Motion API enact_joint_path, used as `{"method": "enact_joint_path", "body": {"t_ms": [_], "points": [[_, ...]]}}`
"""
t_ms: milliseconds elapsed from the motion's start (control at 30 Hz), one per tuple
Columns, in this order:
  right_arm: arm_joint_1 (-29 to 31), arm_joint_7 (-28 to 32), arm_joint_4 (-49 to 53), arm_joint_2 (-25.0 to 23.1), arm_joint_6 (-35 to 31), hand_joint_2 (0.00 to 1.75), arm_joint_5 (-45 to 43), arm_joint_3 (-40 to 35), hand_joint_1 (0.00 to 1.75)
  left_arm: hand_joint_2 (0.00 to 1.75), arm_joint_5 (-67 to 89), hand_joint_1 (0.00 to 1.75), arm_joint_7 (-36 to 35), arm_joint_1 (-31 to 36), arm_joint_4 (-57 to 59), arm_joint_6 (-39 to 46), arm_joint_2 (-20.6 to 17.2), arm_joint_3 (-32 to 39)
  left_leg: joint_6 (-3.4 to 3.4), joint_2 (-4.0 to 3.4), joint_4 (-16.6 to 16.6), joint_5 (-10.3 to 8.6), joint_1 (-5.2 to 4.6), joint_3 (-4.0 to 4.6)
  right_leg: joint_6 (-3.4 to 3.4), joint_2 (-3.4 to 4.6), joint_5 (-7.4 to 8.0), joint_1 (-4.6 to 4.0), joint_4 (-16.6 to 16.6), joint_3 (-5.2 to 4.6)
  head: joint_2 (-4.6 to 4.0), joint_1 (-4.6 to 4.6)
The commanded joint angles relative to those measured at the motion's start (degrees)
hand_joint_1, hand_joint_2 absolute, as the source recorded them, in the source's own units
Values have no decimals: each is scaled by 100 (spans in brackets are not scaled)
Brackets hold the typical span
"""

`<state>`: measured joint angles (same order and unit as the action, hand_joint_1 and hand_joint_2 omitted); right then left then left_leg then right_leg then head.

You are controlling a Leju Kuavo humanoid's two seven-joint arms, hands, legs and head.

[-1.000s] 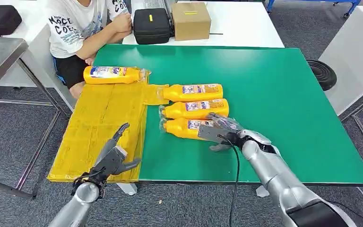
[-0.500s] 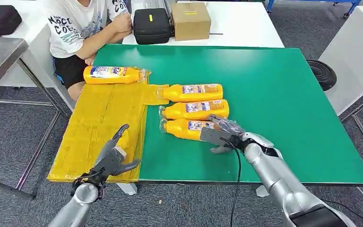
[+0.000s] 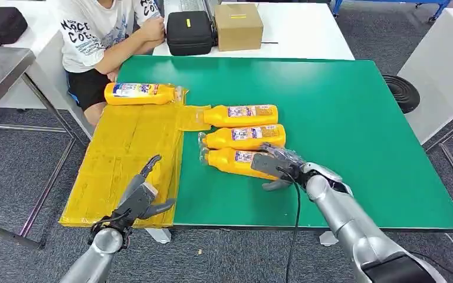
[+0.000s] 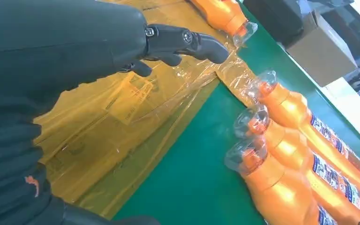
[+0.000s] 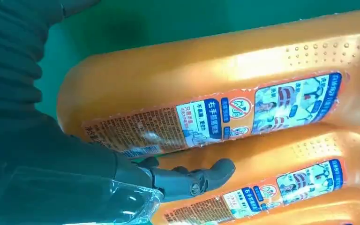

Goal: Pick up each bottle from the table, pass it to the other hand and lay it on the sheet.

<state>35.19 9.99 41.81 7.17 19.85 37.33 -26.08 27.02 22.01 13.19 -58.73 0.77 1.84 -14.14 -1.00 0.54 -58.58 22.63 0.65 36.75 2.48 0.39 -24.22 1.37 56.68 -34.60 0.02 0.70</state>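
Observation:
Three orange bottles lie side by side on the green table [image 3: 342, 118]: a far one [image 3: 240, 115], a middle one [image 3: 245, 136] and a near one [image 3: 230, 160]. A fourth bottle [image 3: 141, 93] rests on the yellow sheet [image 3: 124, 153]. My right hand [image 3: 277, 168] sits over the near bottle's base with its thumb on the near side. In the right wrist view its fingers [image 5: 192, 180] reach down between the near bottle [image 5: 206, 70] and the middle one [image 5: 272, 187]. The bottle lies flat on the table. My left hand [image 3: 138, 197] hovers open over the sheet's near corner, fingers [image 4: 187, 42] spread.
A person [image 3: 100, 35] sits at the table's far left corner. A black case [image 3: 190, 30] and a cardboard box [image 3: 238, 25] stand on the white table behind. The sheet overhangs the left table edge, and the green table's right half is bare.
My right hand has shifted slightly along the near bottle's base, its fingers settling further over it. The left hand and the other bottles have not moved.

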Motion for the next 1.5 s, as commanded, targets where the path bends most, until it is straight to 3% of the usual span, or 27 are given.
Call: {"method": "enact_joint_path", "body": {"t_ms": [33,167,967,1500], "points": [[-5,-2,-1009,70,271,175,-74,-135,0,175,-53,0,22,208,478,-30,-34,-22,2,22,12,-3,10,-13,-16,-30,-2,-13,-20,27,0,-7],[137,25,-1098,38,330,175,-59,-195,0,175,-72,0,31,183,485,-29,-35,-27,1,-18,7,6,5,1,-14,11,6,-9,-11,8,0,4],[1066,19,-1365,-215,472,175,1,-445,0,175,-157,0,29,238,474,11,-25,-9,0,-27,1,2,0,21,-10,17,7,-4,3,-19,0,-2],[1147,178,-1625,-380,569,175,-117,-690,0,175,-156,0,37,234,549,-45,-25,-27,-1,-15,1,1,-1,61,-6,13,5,-2,4,-50,0,-2]]}}
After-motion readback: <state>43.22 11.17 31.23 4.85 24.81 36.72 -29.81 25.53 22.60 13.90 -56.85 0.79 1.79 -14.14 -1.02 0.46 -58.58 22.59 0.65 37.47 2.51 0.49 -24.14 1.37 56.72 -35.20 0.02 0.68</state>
